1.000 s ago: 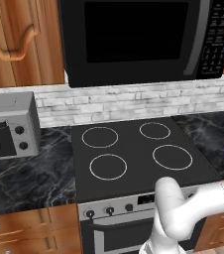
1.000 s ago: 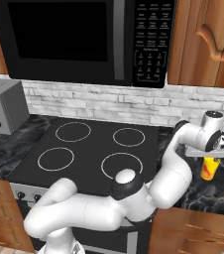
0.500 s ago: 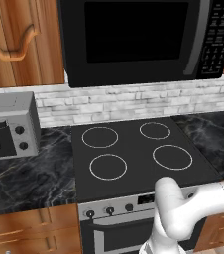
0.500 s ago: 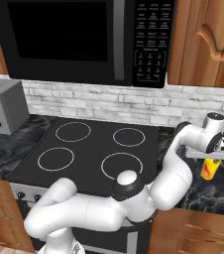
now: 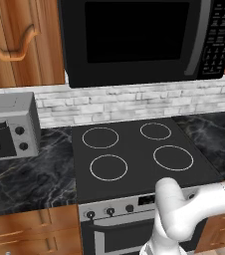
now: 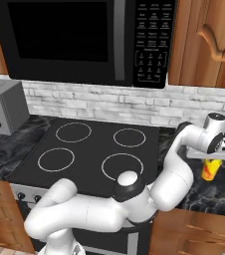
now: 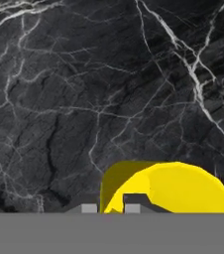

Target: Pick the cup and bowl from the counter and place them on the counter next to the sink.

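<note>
where the hand view meets its lower edge, cup (image 7: 183, 188), yellow, open mouth toward camera, sits at the gripper (image 7: 110, 208) fingertips, offset to their right. jaw spread: cannot tell. right base view: cup (image 6: 212, 169) upright on counter (image 6: 219, 191), frame right, under the hand.

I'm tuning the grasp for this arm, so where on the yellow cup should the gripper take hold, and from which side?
Probably the rim, from straight above. The cup stands upright on the counter with its open mouth up, and it has no handle, so one finger inside and one outside the wall suits it. The gripper already hangs over it, and the hand view looks down at its near rim.
</note>
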Robot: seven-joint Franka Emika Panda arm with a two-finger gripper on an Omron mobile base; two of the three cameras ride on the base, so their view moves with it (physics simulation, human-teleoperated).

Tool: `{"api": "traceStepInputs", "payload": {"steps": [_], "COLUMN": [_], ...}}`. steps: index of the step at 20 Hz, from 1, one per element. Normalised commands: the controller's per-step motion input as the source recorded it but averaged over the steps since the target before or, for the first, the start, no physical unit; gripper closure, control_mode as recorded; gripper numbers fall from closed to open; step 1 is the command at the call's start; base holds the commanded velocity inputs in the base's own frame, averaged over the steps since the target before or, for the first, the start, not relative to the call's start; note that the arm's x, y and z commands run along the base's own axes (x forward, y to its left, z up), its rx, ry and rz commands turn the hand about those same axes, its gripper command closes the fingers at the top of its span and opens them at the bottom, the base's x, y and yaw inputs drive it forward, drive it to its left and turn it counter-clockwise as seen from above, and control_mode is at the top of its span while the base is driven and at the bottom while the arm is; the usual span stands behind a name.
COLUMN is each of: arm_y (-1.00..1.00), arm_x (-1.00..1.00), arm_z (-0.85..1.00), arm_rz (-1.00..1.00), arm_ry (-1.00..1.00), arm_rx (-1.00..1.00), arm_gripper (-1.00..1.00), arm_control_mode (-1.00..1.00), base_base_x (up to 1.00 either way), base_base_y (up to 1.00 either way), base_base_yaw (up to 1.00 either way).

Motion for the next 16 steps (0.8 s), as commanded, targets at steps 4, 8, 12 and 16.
{"api": "traceStepInputs", "payload": {"steps": [4, 8, 12, 16], "arm_y": [-0.04, 0.04, 0.36, 0.78], "arm_x": [-0.29, -0.7, -0.85, -0.7], "arm_z": [0.12, 0.41, 0.39, 0.3], "arm_rz": [0.05, 0.05, 0.0, 0.0], "arm_ry": [-0.03, -0.1, -0.1, -0.11], "arm_rx": [0.0, 0.0, 0.0, -0.01], "arm_gripper": [1.0, 1.0, 1.0, 1.0], "arm_control_mode": [-1.0, -1.0, -1.0, -1.0], "base_base_x": [0.0, 0.0, 0.0, 0.0], "base_base_y": [0.0, 0.0, 0.0, 0.0], "base_base_yaw": [0.0, 0.0, 0.0, 0.0]}}
